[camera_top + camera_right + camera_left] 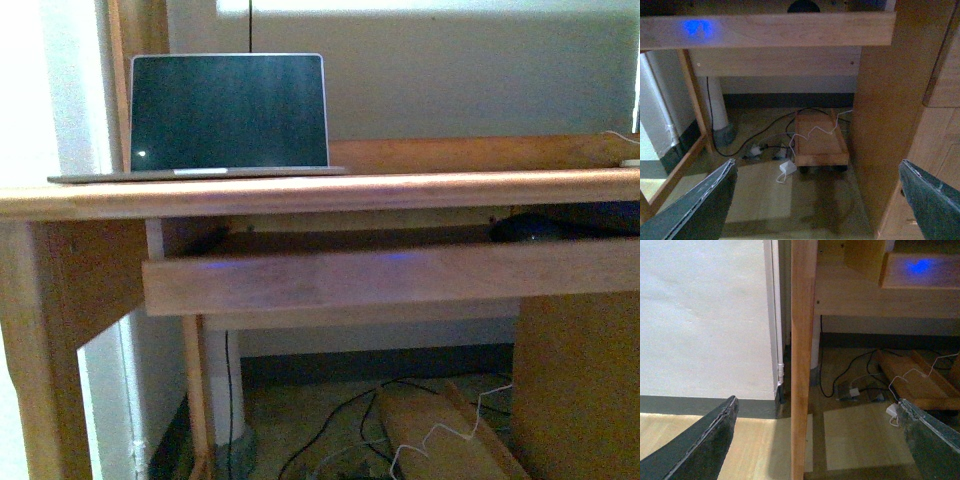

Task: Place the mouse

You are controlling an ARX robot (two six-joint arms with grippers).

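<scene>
A small dark rounded dome [535,229] lies at the right end of the pulled-out keyboard tray [380,275]; it looks like the mouse, dim in shadow. Its top also shows above the tray's front board in the right wrist view [803,6]. Neither arm shows in the front view. My left gripper [817,440] is open and empty, low by the desk's left leg [802,365], above the floor. My right gripper [817,200] is open and empty, below the tray [765,30], facing the floor under the desk.
A laptop [228,112] stands open on the left of the desk top [320,192]. A flat white gadget with a cable [629,162] lies at its far right. Under the desk are cables [760,145], a white adapter [787,167] and a low wooden trolley [820,142]. A wooden side panel [880,125] stands on the right.
</scene>
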